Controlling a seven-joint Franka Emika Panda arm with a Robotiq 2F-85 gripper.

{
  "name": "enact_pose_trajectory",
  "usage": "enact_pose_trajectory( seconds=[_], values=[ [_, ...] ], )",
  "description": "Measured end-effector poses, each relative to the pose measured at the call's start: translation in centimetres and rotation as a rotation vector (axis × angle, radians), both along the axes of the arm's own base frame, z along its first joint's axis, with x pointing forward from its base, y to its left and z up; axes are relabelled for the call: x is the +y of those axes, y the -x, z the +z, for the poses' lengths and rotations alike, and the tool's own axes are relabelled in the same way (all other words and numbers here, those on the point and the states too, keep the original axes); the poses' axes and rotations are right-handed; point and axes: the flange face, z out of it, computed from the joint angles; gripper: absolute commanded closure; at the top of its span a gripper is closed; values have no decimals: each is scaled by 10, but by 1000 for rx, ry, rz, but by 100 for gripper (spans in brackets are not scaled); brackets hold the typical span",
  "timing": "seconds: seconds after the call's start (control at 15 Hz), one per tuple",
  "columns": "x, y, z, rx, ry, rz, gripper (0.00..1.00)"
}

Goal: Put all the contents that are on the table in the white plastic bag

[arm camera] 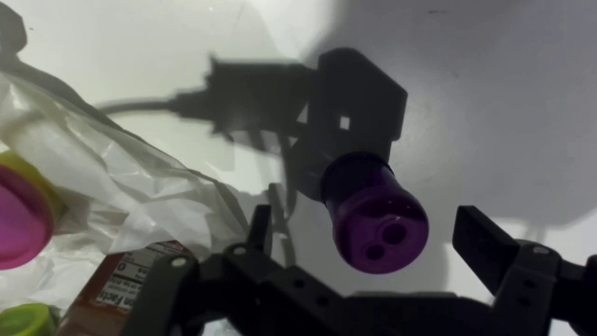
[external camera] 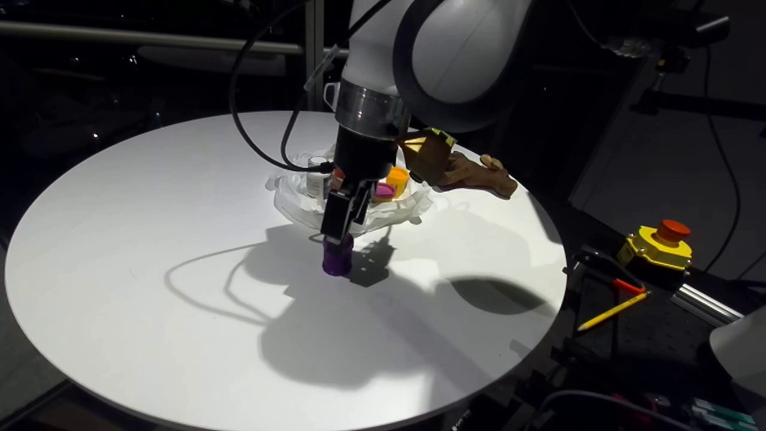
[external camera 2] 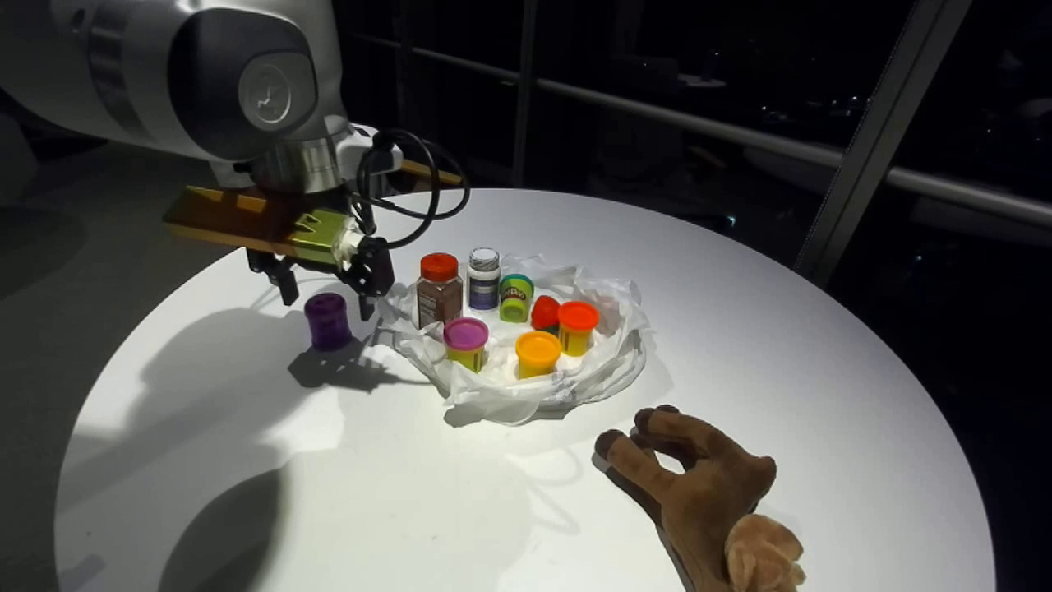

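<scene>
A purple pencil sharpener [external camera: 337, 261] with two holes in its top stands upright on the white table. It also shows in an exterior view [external camera 2: 327, 321] and in the wrist view [arm camera: 380, 228]. My gripper [external camera 2: 326, 302] is open above it, with the sharpener between the two fingers in the wrist view [arm camera: 364, 212] and a gap on both sides. The white plastic bag [external camera 2: 509, 403] lies spread open beside it, also seen in the wrist view [arm camera: 172, 214]. In the bag are a brown jar with a red lid [external camera 2: 440, 292], a white bottle [external camera 2: 484, 284], a strawberry-red item [external camera 2: 545, 313] and several Play-Doh tubs [external camera 2: 538, 355].
A brown hand-shaped object [external camera 2: 699, 477] lies on the round white table [external camera 2: 394, 510], on the opposite side of the bag from my gripper. The arm covers part of the bag in an exterior view [external camera: 299, 206]. A yellow emergency stop [external camera: 655, 248] and a pencil [external camera: 613, 311] are off the table.
</scene>
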Motion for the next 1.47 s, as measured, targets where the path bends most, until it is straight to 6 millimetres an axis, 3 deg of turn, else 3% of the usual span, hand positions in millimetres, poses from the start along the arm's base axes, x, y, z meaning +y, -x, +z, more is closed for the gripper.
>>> enact_pose_trajectory(
  seconds=[0.4,0.93,1.07,1.27,1.47],
  values=[
    [-3,0,-5,11,-21,18,73],
    [5,-3,11,-19,-55,26,72],
    [7,-7,35,-53,-55,20,73],
    [5,-15,92,-114,-49,-19,73],
    [-22,-24,149,-196,-41,-103,73]
  ],
)
